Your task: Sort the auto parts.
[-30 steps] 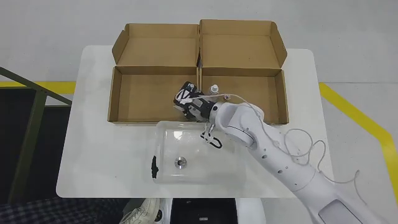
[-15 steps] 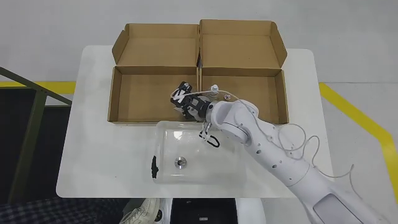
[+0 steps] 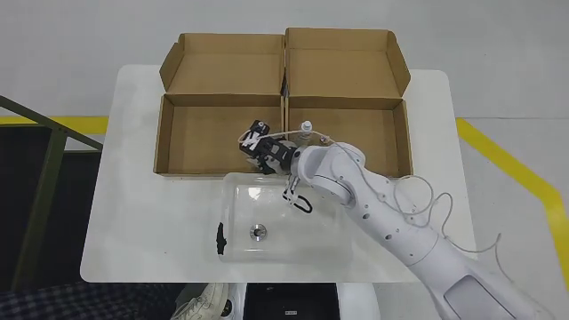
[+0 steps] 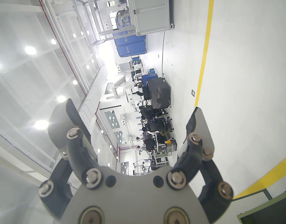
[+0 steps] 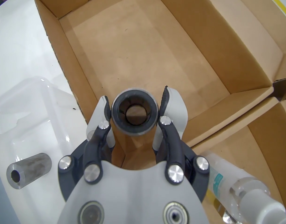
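My right fingers [image 5: 175, 104] are closed on a bushing [image 5: 133, 115], a dark ring in a metal sleeve. They pinch it on two opposite sides, with its bore facing back at the wrist camera. From the top the part is too small between the fingers for me to make out. That view does place the fingers over the near corner of the left cardboard box [image 3: 191, 138], by the wall where it meets the right cardboard box [image 3: 364, 133].

In the right wrist view the left box's brown floor lies beyond the fingertips. I cannot tell whether the bushing touches the box wall under it. A clear bottle [image 5: 222, 180] stands in the right box, just beside the fingers' base.

On the other side of the fingers, and nearer the robot than they are, sits a clear plastic tray [image 3: 240, 187]. It holds a metal cylinder [image 5: 28, 170] standing on its end, and the top view adds a black part [image 3: 220, 238] at the tray's outer edge, well apart from the fingers.

My left fingers [image 4: 201, 129] are spread wide and hold nothing. They point out into a factory hall with ceiling lights, framed machine enclosures and a yellow line [image 4: 204, 47] on the pale floor.

Boxes and tray rest on a white tabletop [image 3: 133, 187].
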